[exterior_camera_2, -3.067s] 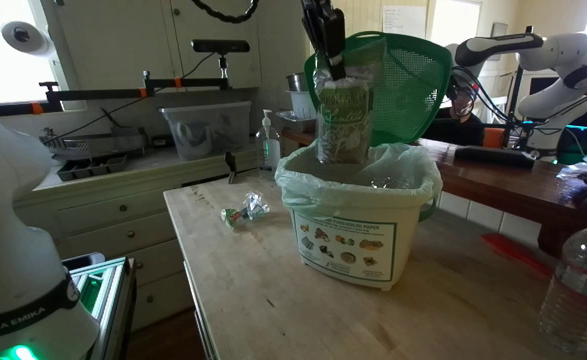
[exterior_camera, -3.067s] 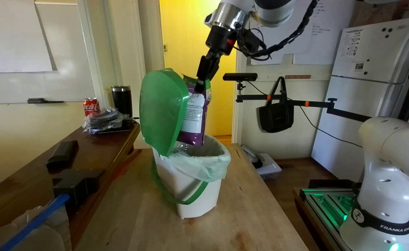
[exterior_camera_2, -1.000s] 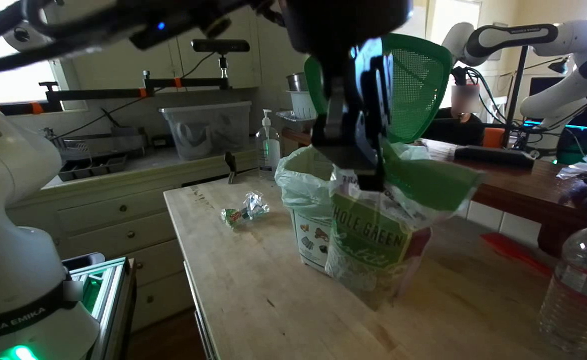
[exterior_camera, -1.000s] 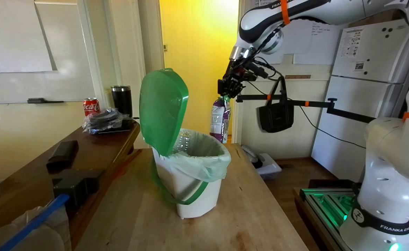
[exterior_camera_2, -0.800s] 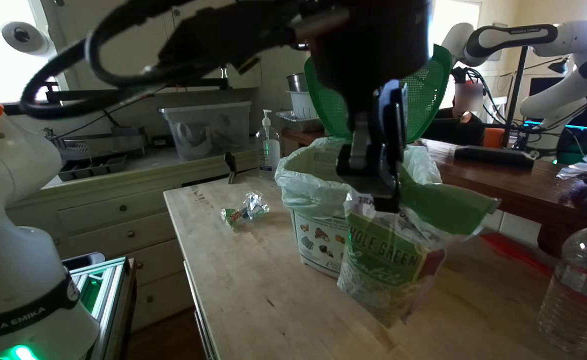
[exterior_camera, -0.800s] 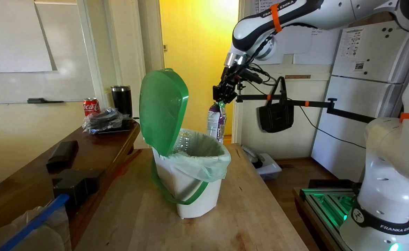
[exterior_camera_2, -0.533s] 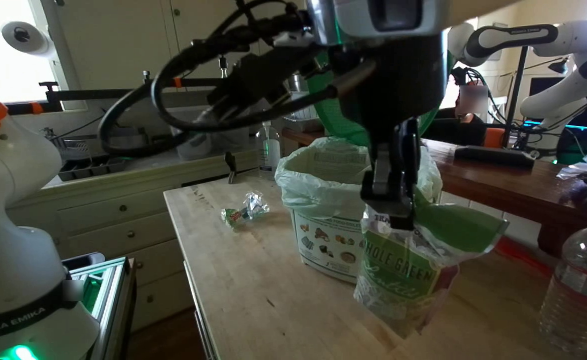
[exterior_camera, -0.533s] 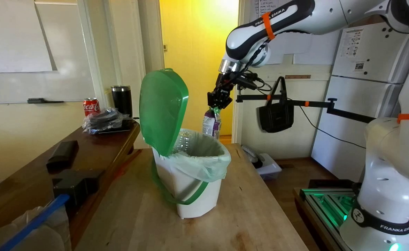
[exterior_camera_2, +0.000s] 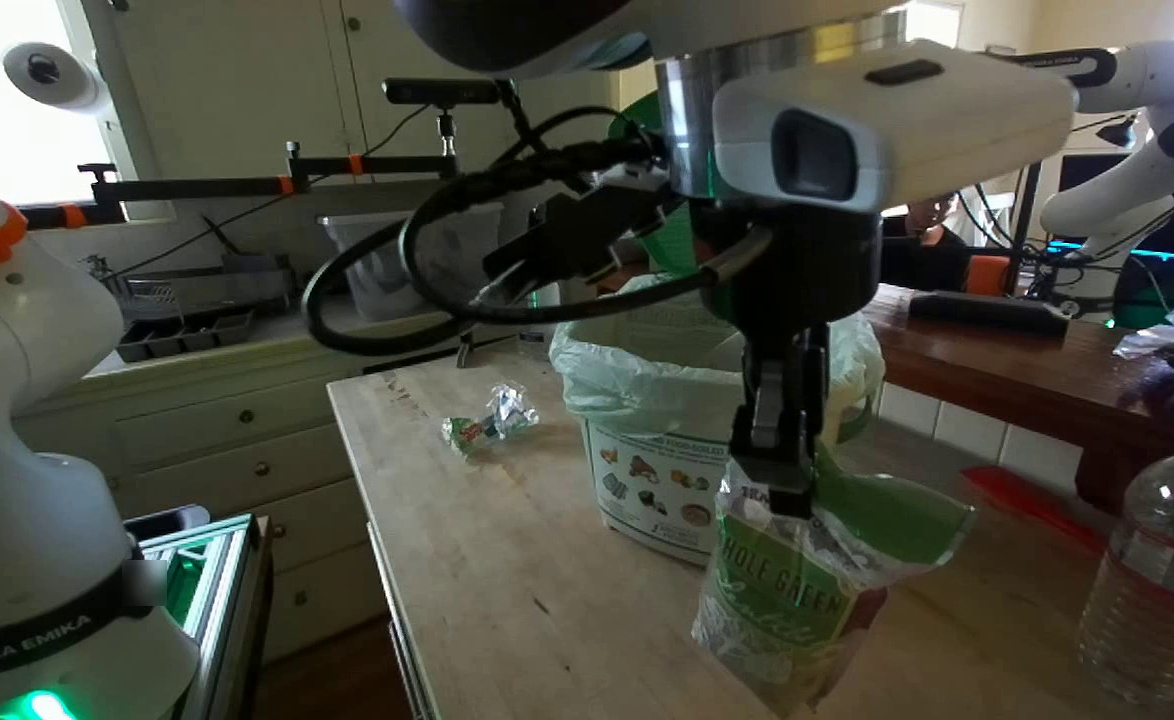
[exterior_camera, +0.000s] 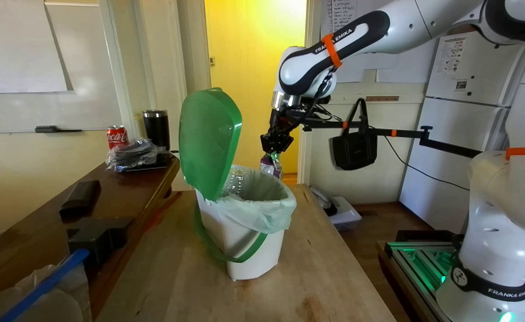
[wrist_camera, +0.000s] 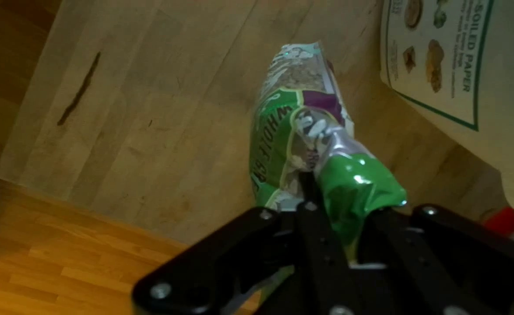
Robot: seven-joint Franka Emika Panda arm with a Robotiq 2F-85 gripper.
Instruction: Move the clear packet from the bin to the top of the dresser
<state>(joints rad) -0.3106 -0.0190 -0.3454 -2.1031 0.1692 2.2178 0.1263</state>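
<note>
The clear packet, see-through with green and purple printing, hangs from my gripper point(exterior_camera_2: 785, 485) in an exterior view point(exterior_camera_2: 787, 590). My gripper point(exterior_camera: 276, 150) is shut on its upper part. In the wrist view the packet point(wrist_camera: 274, 135) points away, its green top folded between the dark fingers point(wrist_camera: 322, 258). The white bin point(exterior_camera: 249, 255) stands on the wooden dresser top point(exterior_camera: 329, 277) with its green lid point(exterior_camera: 209, 143) open. The packet is outside the bin, beside its labelled face point(exterior_camera_2: 637, 490), low over the dresser top. In an exterior view the bin hides the packet's bottom point(exterior_camera: 269, 167); whether it touches the wood I cannot tell.
A crumpled foil wrapper point(exterior_camera_2: 492, 420) lies on the dresser top. A clear water bottle point(exterior_camera_2: 1162, 570) and a red item point(exterior_camera_2: 1032, 505) are at the right there. A darker table point(exterior_camera: 124, 188) adjoins it. The dresser's edge shows in the wrist view.
The packet, held over the bin's opening about three seconds ago, has been carried out past the bin's labelled side. Over the last second the gripper has lowered it; the bin has not moved.
</note>
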